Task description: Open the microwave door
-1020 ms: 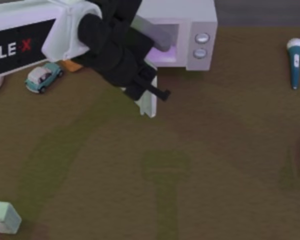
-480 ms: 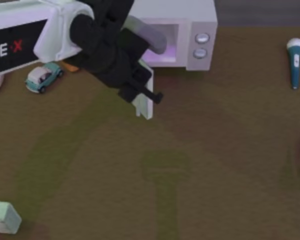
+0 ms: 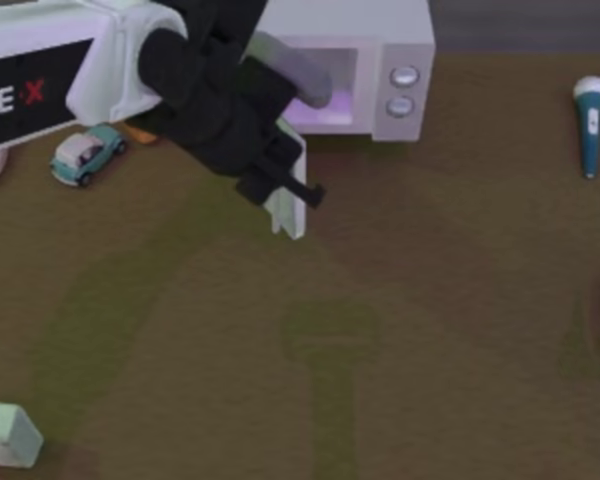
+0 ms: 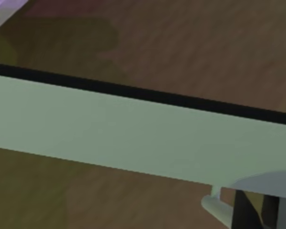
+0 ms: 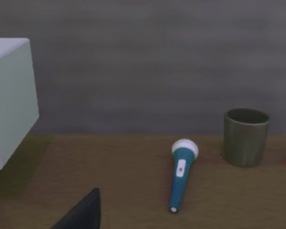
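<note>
- The microwave (image 3: 355, 60) is set at the table's far edge, its lit cavity exposed.
- The microwave door (image 3: 292, 200) is swung well outward, edge-on toward the table's near side, so the opening appears largely done.
- The left gripper (image 3: 285, 185) is held at the door's free edge, evidently to draw it round; whether its fingers are clamped cannot be told.
- The right arm is parked out of the top view; only a dark tip (image 5: 83, 212) shows near a microphone (image 5: 180, 174).

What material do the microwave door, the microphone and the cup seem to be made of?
The microwave door looks like smooth, matte, pale plastic or painted metal: flat and evenly coloured. The microphone seems glossy teal plastic with a white head. The cup looks like dull olive metal or ceramic; its plain, unshiny wall leaves this open.
</note>
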`<state>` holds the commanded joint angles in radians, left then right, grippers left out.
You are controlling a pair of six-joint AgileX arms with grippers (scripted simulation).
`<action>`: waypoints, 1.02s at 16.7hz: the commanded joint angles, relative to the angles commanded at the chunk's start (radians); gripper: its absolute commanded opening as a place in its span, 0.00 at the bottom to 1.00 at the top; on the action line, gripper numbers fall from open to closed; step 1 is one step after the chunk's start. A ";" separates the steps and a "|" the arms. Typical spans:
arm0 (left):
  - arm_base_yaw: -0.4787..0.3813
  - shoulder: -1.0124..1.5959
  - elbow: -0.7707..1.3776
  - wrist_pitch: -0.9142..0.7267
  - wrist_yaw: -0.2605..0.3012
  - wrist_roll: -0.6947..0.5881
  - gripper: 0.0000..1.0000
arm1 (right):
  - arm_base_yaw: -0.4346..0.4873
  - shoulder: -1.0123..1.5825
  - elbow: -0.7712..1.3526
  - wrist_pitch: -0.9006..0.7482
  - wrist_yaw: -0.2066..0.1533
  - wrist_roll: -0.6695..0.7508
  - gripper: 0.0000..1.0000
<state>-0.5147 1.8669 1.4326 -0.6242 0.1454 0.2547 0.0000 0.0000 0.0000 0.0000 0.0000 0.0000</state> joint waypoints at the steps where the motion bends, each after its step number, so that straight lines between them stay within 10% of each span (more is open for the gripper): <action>1: 0.000 0.000 0.000 0.000 0.000 0.000 0.00 | 0.000 0.000 0.000 0.000 0.000 0.000 1.00; 17: 0.029 -0.020 -0.024 -0.011 0.047 0.083 0.00 | 0.000 0.000 0.000 0.000 0.000 0.000 1.00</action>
<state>-0.4861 1.8470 1.4087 -0.6349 0.1923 0.3377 0.0000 0.0000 0.0000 0.0000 0.0000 0.0000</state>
